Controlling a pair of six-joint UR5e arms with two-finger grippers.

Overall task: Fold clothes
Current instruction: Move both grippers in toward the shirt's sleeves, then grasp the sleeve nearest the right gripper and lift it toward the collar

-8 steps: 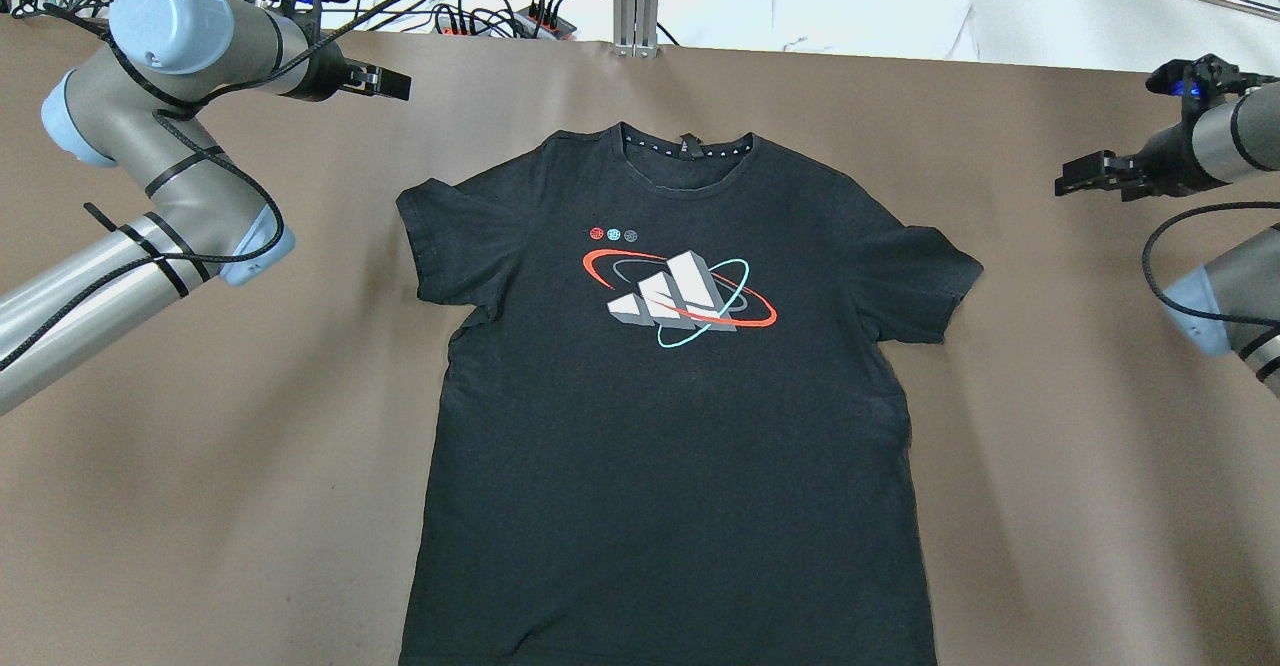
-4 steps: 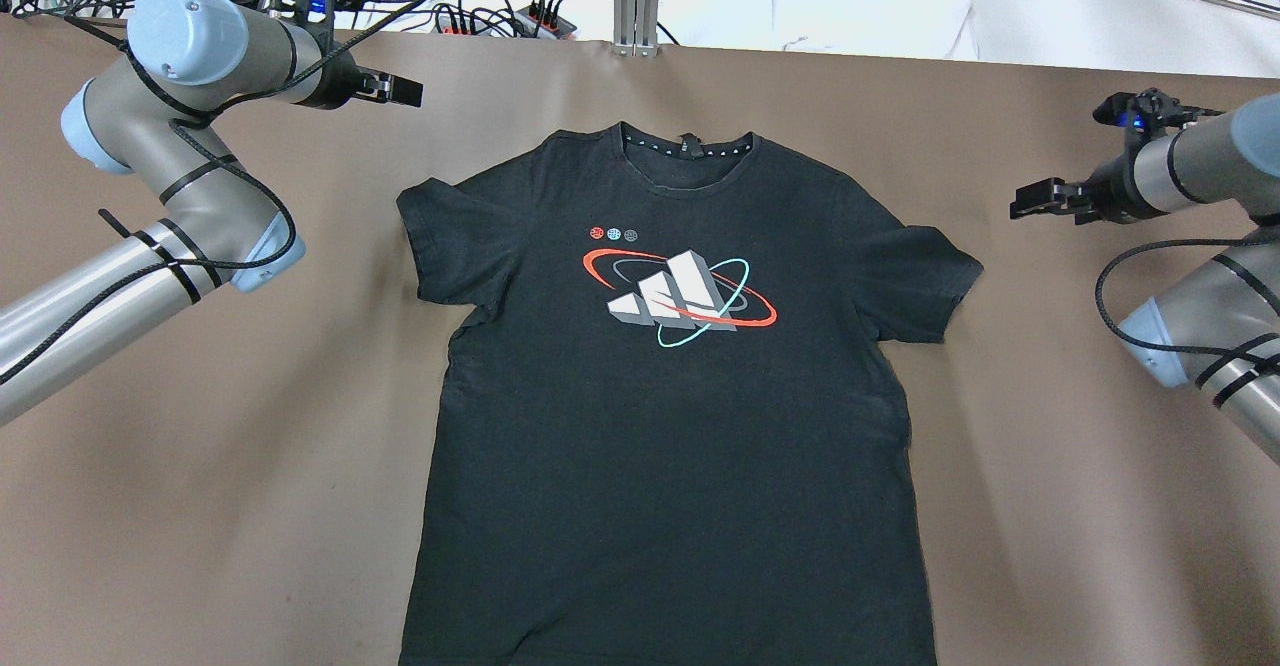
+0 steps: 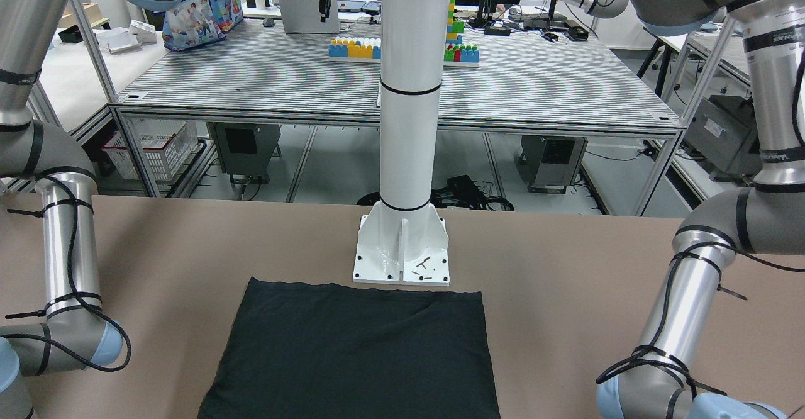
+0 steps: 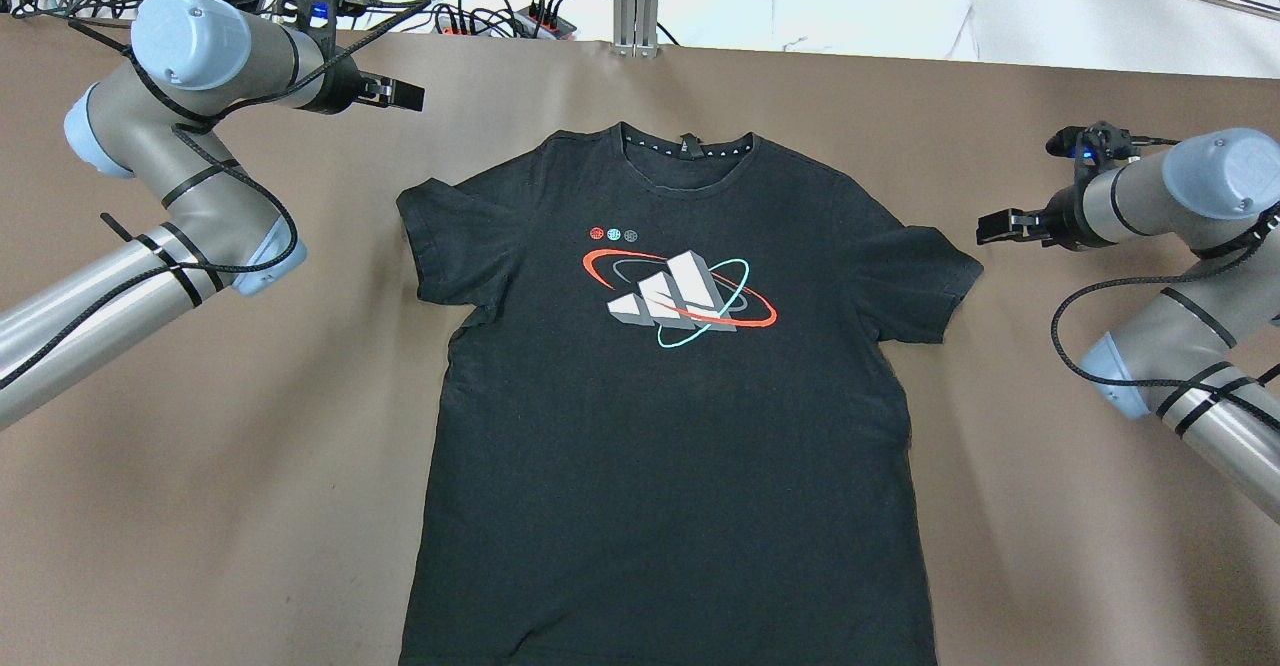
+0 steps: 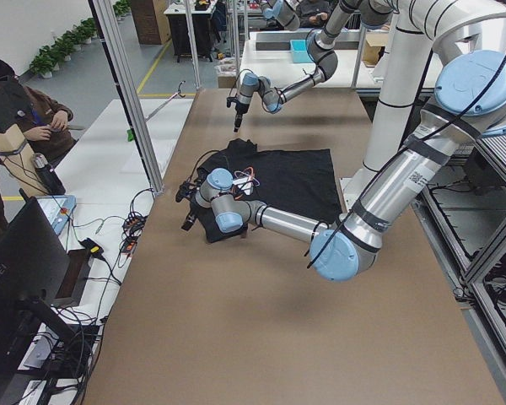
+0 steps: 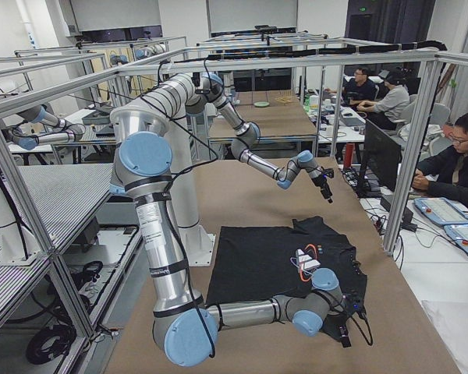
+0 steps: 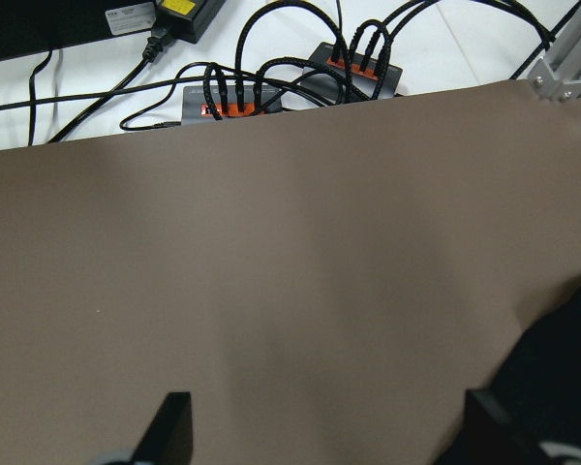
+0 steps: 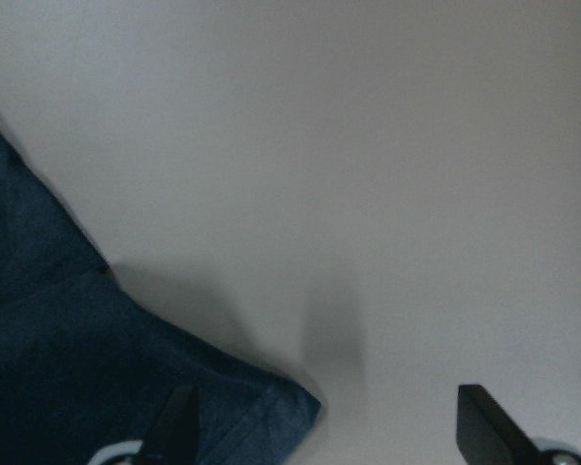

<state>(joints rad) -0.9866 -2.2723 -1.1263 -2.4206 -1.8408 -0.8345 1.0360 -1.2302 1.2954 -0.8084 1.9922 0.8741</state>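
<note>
Overhead exterior: right gripper nearest a sleeve

The black T-shirt lies flat on the brown table, collar-to-hem axis running toward the robot. The right gripper, spread wide and empty, hovers just beside that sleeve; the left gripper, also spread and empty, is farther off.

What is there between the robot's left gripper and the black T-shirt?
Nothing: only bare brown table cover separates the left gripper from the black T-shirt, as the overhead and left wrist views show.

Bright, even room light; soft shadows; right wrist view blurred
</note>
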